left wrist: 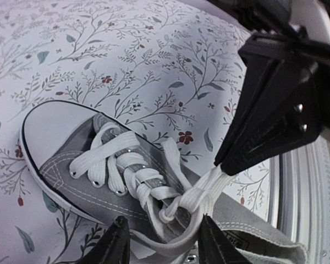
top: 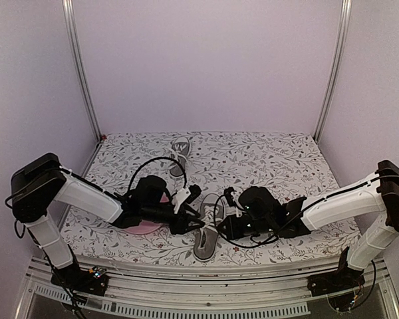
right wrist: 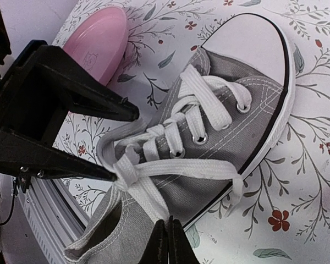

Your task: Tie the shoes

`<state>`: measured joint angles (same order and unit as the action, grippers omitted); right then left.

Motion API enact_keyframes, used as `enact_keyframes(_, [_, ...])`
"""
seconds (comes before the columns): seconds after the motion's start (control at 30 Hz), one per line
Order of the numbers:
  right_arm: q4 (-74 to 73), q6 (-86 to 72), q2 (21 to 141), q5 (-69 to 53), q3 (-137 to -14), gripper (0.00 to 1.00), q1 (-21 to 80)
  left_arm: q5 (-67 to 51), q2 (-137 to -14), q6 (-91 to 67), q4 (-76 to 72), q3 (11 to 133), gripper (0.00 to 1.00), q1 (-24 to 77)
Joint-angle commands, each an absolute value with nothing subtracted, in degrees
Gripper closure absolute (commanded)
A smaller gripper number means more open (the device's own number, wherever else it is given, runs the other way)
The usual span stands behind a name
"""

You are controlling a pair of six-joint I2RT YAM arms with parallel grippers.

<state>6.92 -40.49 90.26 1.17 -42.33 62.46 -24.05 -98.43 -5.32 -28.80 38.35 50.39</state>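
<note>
One grey shoe (top: 206, 244) with white laces lies between both arms at the near middle, its toe (right wrist: 247, 38) pointing away. My right gripper (right wrist: 168, 228) is shut on a strand of the white lace (right wrist: 154, 201) and holds it taut out of the crossed knot (left wrist: 179, 212). My left gripper (left wrist: 162, 223) stands open over the shoe's tongue, its fingers (left wrist: 116, 242) on either side of a lace loop (right wrist: 107, 146). One fingertip touches the knot. The other shoe (top: 179, 153) lies apart at the back of the table.
A round pink plate (top: 145, 229) lies under my left arm, just left of the near shoe. A floral cloth (top: 272, 159) covers the table. A metal rail (top: 206, 276) runs along the near edge, and plain walls with upright posts (top: 83, 73) close the sides.
</note>
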Motion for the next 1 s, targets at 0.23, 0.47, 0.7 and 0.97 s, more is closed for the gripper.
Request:
enact_keyframes(0.23, [7.64, -40.64, 88.43, 1.64, -41.09, 0.97, 61.98, -24.11, -98.43, -5.20, -29.84, 38.78, 0.90, 49.02])
enact_keyframes(0.47, [7.19, -41.72, 88.40, 2.00, -40.24, 0.98, 61.63, -24.30, -97.32, -5.11, -28.56, 38.32, 1.00, 47.83])
enact_keyframes(0.7, [6.99, -41.84, 88.78, 2.27, -40.30, 0.98, 61.53, -24.21, -97.19, -4.67, -27.40, 38.24, 1.00, 47.42])
enact_keyframes(0.97, [5.89, -42.67, 88.70, 2.37, -39.91, 0.98, 61.44, -22.59, -97.92, -4.96, -26.59, 38.14, 1.00, 46.37])
